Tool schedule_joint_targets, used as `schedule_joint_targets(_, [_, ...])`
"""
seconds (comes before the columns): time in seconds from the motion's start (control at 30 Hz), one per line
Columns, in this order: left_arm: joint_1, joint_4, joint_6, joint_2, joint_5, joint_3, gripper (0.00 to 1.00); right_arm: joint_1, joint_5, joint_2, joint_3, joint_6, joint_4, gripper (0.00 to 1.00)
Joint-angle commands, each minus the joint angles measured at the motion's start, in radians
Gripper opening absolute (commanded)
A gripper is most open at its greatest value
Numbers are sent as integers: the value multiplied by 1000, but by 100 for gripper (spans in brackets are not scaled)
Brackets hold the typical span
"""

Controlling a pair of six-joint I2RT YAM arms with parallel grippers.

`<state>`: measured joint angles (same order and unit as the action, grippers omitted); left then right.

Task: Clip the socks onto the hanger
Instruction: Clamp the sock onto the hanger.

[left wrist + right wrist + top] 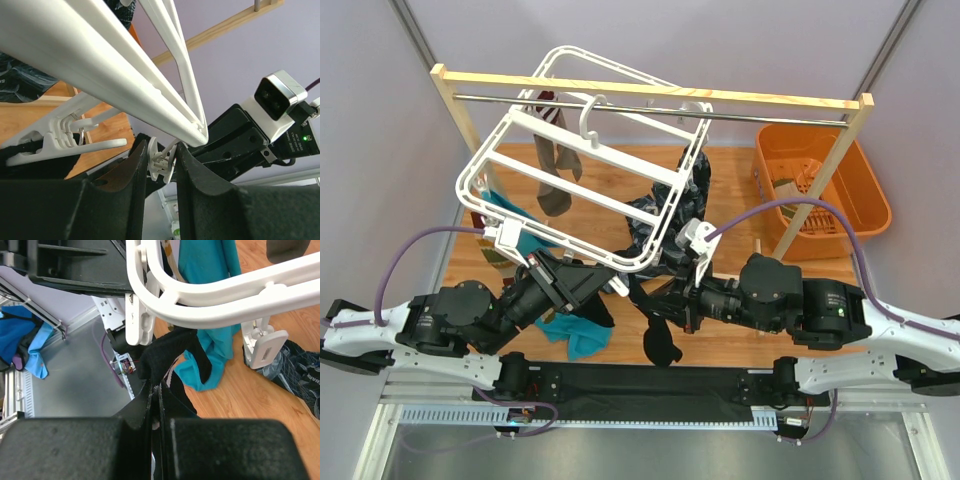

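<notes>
Early days on this one: the hanger (pixel 225 300) hangs tilted from the rail (pixel 650 108), and only a grey-brown sock (pixel 552 195) can be seen dangling from its far side. It looks clipped on, so call that one done. A teal sock (pixel 210 340) shows below the near rim, and from here I can't tell whether a clip has it or it just lies on the table (pixel 730 340). So at least the one in hand is left to do, maybe more.

Now the action at the near edge. The left gripper (pixel 162 151) is angled up under the frame, jaws partway closed around a small white clip (pixel 161 161) that fills the gap between its fingers. By the look of it, it's pinching that clip to spread it.

The right gripper (pixel 156 387) reaches in from the other side, jaws closed tight on a black sock (pixel 170 352). The sock's free end stands up above the fingertips, just beside and below the rim, and its tail droops toward the table in the top view.

Both wrists meet close under the same stretch of rim. My read: the sock has yet to go into the clip's mouth, so this one isn't hung yet
</notes>
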<state>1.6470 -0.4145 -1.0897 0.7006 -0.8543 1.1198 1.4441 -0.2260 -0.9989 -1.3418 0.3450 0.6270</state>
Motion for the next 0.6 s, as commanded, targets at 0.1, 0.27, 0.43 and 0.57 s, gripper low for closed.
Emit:
schedule_joint_targets(0.1, [-1,74,40,0,18,-8,0,7,46,20,-7,11,-76,0])
schedule_joint_targets(0.27, [-1,103,56,0,31,-12,0,6,62,2,0,15,-98,0])
schedule_joint_targets(0.43, [-1,115,56,-6,34,-23,0,6,68,-7,1,23,-118,0])
schedule_joint_targets(0.57, [-1,114,53,-6,31,-25,0,6,62,-4,0,28,-130,0])
